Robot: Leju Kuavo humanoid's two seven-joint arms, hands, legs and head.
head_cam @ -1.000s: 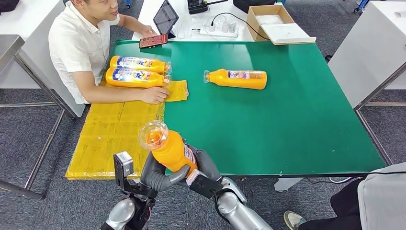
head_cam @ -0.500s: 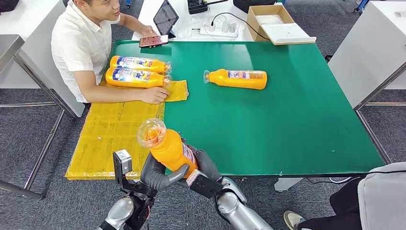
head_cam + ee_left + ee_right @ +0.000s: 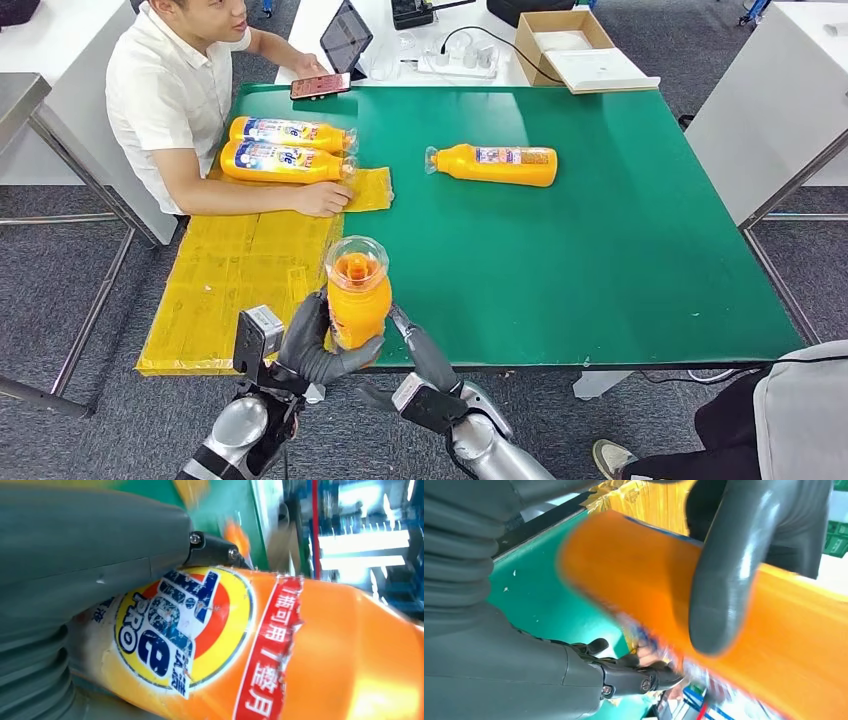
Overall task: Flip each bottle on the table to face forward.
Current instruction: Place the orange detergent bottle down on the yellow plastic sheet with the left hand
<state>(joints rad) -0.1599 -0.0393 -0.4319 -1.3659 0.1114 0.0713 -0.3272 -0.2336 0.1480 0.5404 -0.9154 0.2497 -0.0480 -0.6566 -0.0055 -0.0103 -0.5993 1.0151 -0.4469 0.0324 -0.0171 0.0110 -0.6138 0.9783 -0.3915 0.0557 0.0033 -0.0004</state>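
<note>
My left hand (image 3: 312, 347) grips an orange detergent bottle (image 3: 357, 298) around its lower body and holds it upright over the table's near edge, clear cap up. Up close, the bottle's (image 3: 310, 645) round logo label faces the left hand (image 3: 75, 555). Just right of and below the bottle's base, my right hand (image 3: 417, 362) holds nothing, its fingers spread; one finger reaches up beside the bottle. In the right wrist view the bottle (image 3: 789, 625) is blurred, with a grey thumb (image 3: 719, 590) across it. Another orange bottle (image 3: 497, 165) lies on its side mid-table.
Two more bottles (image 3: 287, 147) lie at the far left of the green table (image 3: 620, 260), by a seated person whose hand (image 3: 322, 198) rests on a yellow sheet (image 3: 235, 285). A phone (image 3: 320, 85), a tablet (image 3: 346, 38) and a cardboard box (image 3: 575, 45) are at the far edge.
The held bottle swung from leaning left to upright and shifted right. My right hand came off the bottle and dropped lower with its fingers spread. My left hand kept its hold.
</note>
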